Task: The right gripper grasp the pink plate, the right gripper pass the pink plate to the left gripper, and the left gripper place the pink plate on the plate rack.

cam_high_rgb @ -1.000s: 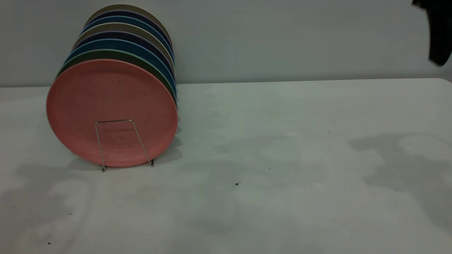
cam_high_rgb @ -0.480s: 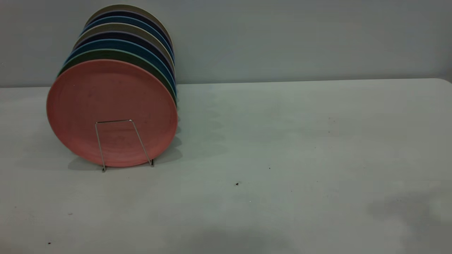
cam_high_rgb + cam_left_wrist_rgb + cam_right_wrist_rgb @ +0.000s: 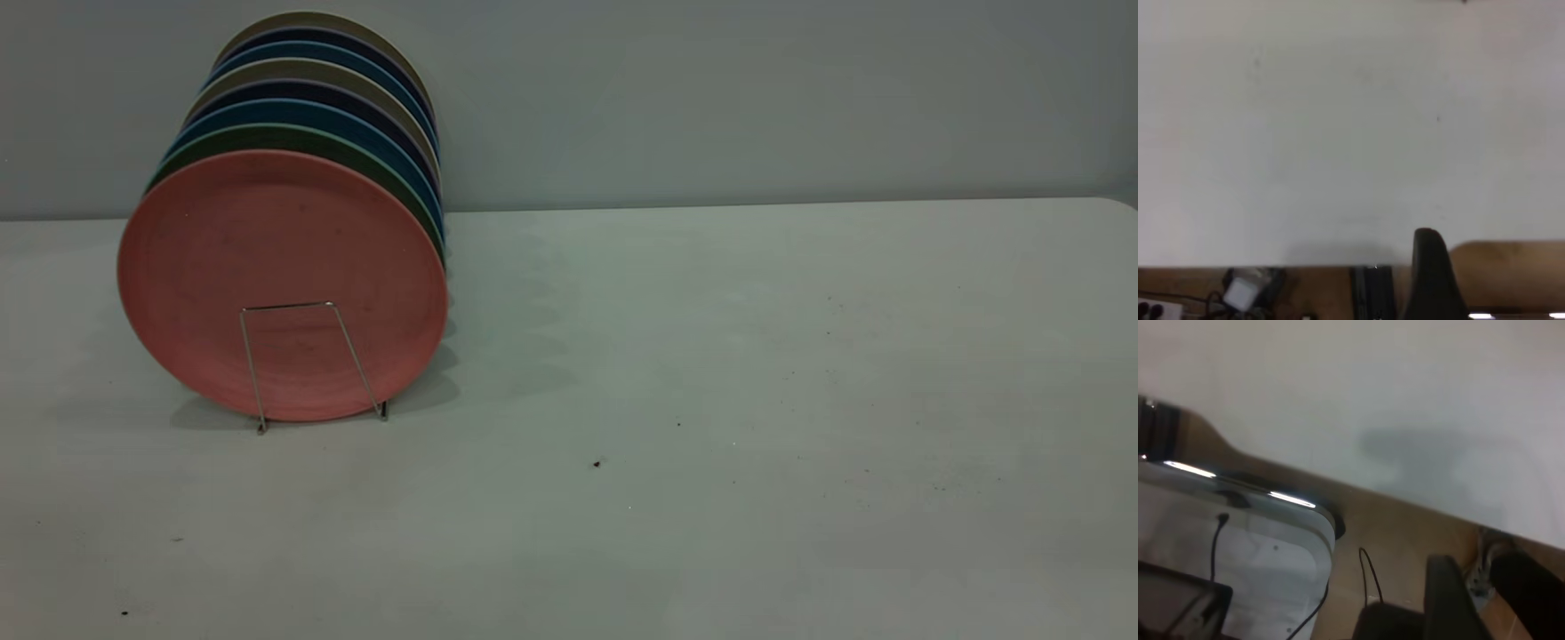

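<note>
1. Your pink plate (image 3: 283, 284) is round, matte, speckled; it stands on edge, face toward you, frontmost in the shiny wire plate rack (image 3: 311, 364), far left on the table (image 3: 711, 356).
2. Neither pincer's state is visible; I cannot tell.

The dark arm part seen a second ago at the upper right of the exterior view is gone. The arm shadows earlier cast on the table (image 3: 800, 356) are no longer seen.
</note>
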Robot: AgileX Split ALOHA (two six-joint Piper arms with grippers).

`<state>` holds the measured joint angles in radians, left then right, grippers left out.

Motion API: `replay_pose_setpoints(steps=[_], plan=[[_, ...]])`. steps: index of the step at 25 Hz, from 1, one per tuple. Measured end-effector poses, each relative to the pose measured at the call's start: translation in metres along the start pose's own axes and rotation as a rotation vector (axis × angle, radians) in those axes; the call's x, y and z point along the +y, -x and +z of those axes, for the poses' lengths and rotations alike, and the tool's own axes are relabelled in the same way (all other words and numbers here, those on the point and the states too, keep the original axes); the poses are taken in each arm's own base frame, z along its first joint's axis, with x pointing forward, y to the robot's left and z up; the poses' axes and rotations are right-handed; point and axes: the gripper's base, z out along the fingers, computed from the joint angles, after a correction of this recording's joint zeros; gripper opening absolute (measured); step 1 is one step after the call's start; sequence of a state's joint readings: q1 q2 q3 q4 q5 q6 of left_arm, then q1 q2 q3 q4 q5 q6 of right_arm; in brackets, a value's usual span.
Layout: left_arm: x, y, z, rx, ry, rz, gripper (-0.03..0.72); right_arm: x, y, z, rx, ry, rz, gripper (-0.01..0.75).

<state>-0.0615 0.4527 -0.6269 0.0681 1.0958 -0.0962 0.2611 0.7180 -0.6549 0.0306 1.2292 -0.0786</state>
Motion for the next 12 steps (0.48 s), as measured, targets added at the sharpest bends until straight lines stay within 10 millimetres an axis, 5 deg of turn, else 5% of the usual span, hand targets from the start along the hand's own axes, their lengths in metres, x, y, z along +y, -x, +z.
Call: replay_pose_setpoints(steps=[12], plan=[[0.004,-0.060,-0.010,-0.172,-0.023,-0.019,0.529,0.008,-0.066,-0.011,-0.335,0.011,-0.042,0.394]])
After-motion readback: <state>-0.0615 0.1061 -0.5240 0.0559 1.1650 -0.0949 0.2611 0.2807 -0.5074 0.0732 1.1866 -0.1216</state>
